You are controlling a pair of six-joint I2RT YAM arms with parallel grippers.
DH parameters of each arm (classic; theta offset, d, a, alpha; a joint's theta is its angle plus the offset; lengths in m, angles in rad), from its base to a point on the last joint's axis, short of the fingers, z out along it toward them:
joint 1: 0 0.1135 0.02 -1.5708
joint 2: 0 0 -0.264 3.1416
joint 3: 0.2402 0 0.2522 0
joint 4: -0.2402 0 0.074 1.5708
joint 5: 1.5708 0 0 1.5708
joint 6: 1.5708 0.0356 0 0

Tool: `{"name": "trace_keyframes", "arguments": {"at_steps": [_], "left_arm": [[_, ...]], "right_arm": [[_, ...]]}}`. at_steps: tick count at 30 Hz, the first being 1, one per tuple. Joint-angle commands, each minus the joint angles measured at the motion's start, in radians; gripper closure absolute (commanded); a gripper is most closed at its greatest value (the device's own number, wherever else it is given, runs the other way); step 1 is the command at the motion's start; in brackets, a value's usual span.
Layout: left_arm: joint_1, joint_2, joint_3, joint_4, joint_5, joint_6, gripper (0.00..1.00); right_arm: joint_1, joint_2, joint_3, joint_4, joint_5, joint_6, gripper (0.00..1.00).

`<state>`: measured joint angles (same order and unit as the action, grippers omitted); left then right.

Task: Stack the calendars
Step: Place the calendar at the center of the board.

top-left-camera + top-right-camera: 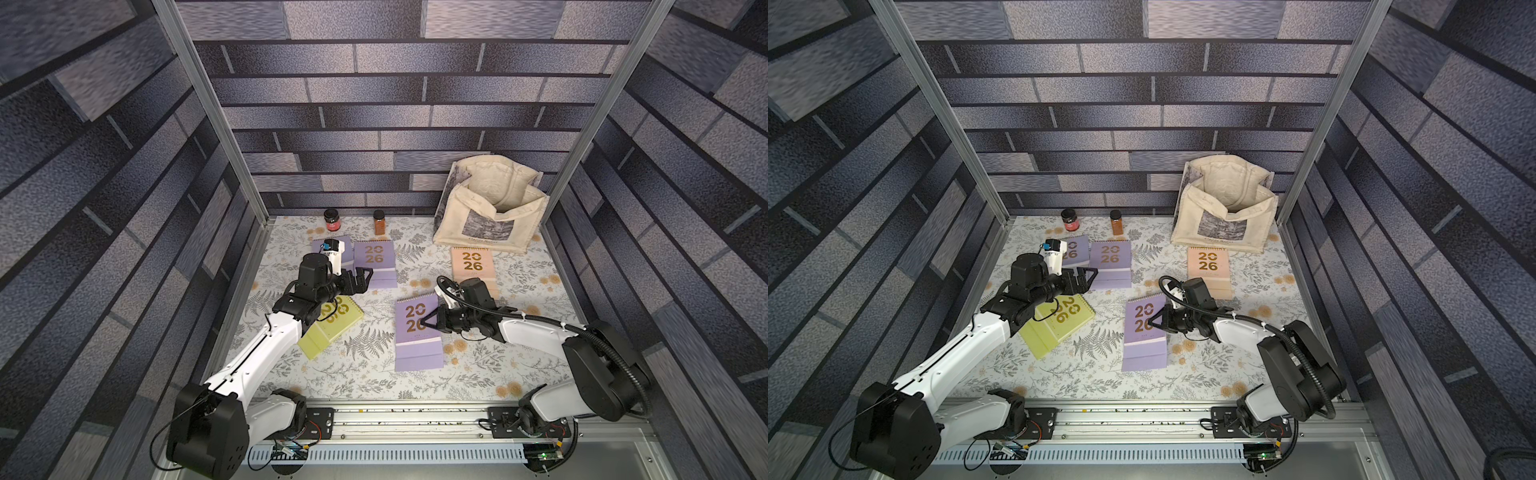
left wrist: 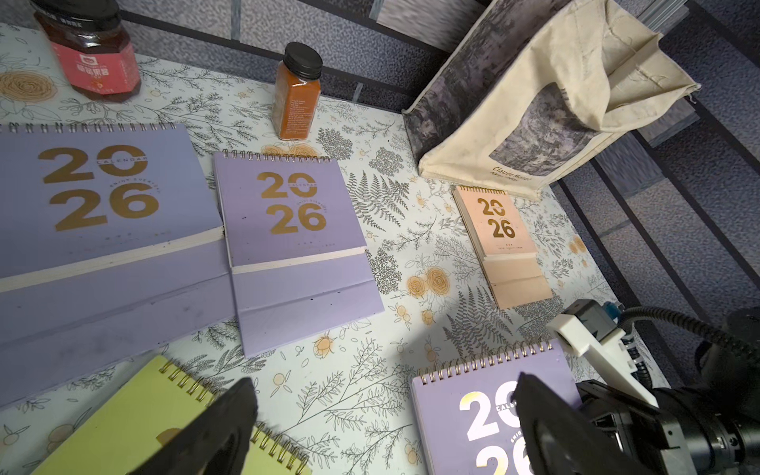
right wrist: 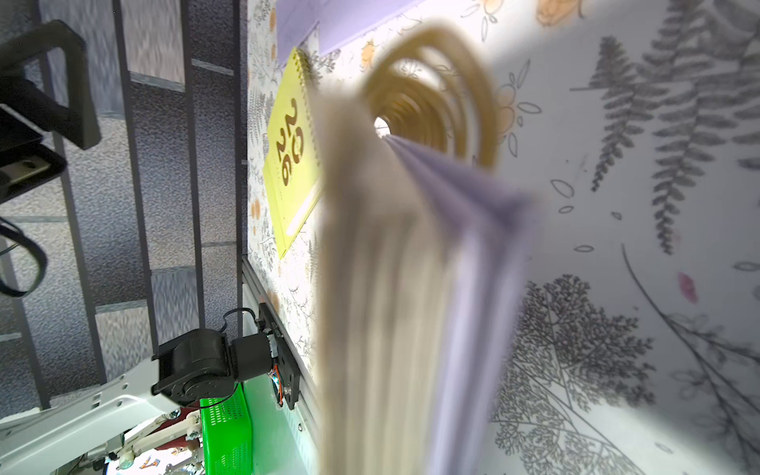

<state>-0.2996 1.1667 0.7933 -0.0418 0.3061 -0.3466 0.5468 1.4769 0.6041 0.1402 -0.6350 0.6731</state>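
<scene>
Right claw (image 1: 424,322) pinches a lavender calendar (image 1: 417,353); tote bag (image 1: 465,232) gapes open.

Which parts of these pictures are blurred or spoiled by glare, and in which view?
Right wrist view: the lavender calendar in the right gripper is too close, so its pages and spiral are blurred; the yellow-green calendar behind is sharp. Left wrist view: glare turns that lavender calendar's gold digits white, and the fingers of the left gripper are dark and soft.
</scene>
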Motion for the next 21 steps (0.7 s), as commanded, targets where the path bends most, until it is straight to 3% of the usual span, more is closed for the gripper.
{"name": "trace_keyframes", "arguments": {"at_steps": [1, 21], "left_arm": [[-0.005, 0.049, 0.080, -0.083, 0.030, 0.043, 0.00], [-0.006, 0.061, 0.073, -0.066, 0.102, 0.033, 0.00]], "right_arm": [[0.032, 0.032, 0.002, 0.042, 0.044, -0.001, 1.00], [0.062, 0.170, -0.031, 0.057, 0.138, 0.018, 1.00]]}}
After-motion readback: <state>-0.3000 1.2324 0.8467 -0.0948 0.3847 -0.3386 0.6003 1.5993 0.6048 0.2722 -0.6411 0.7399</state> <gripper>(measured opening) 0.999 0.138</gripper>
